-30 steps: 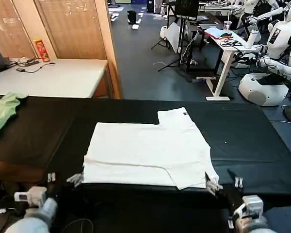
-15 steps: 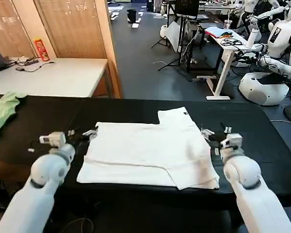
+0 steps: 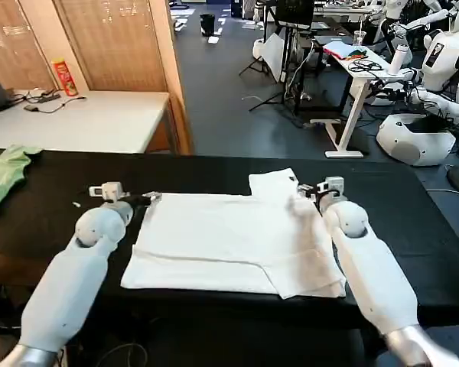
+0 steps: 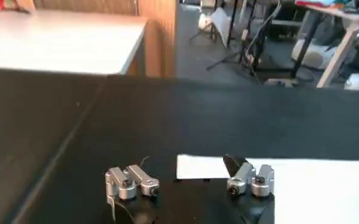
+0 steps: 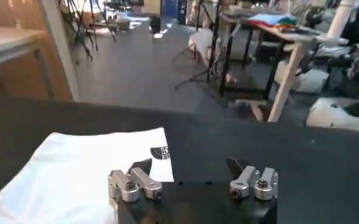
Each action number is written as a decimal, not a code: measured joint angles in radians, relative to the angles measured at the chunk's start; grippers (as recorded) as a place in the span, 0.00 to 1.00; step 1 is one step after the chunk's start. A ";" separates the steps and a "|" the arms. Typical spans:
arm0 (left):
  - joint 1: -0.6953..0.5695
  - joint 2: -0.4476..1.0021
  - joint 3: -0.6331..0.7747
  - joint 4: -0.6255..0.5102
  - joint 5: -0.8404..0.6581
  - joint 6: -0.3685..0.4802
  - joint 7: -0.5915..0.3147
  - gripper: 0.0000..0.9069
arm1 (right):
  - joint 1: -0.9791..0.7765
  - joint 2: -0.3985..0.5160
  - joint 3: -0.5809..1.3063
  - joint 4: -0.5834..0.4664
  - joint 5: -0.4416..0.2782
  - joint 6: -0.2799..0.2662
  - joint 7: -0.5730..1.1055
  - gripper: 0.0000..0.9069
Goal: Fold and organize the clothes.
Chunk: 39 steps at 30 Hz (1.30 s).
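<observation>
Head view: the white T-shirt [image 3: 233, 241] is seen lying flat and partly folded on the black table [image 3: 398, 222], near the front edge; a sleeve is left projecting at its far right corner; a light green garment [image 3: 4, 174] is seen well apart at the table's far left.
Head view, arms: the left gripper [image 3: 141, 199] is reached out to the shirt's far left corner; the right gripper [image 3: 304, 189] is held at the far right corner beside the sleeve; whether cloth is touched cannot be told from here.
Left wrist view: the left gripper [image 4: 190, 182] is shown with its fingers spread wide and nothing held; the shirt's corner [image 4: 194, 166] is framed between the fingers, just beyond the tips, on the black surface.
Right wrist view: the right gripper [image 5: 193, 181] is likewise shown spread apart and empty; the shirt [image 5: 75, 173] lies under its one finger, with a small dark print [image 5: 159, 152] at the cloth's corner; the other finger stands over bare black table.
Step in hand: the far edge is judged to be under approach for a two-handed pinch, ahead of another fold.
Next move: both grippers would need to be lowered and closed on the far corners at the same height, so that the edge is lifted evenly and carried toward the near edge without dragging the layers beneath.
</observation>
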 joint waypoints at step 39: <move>-0.065 -0.075 0.025 0.136 0.125 -0.033 0.054 0.18 | -0.055 0.027 0.050 0.012 0.000 0.048 -0.056 0.04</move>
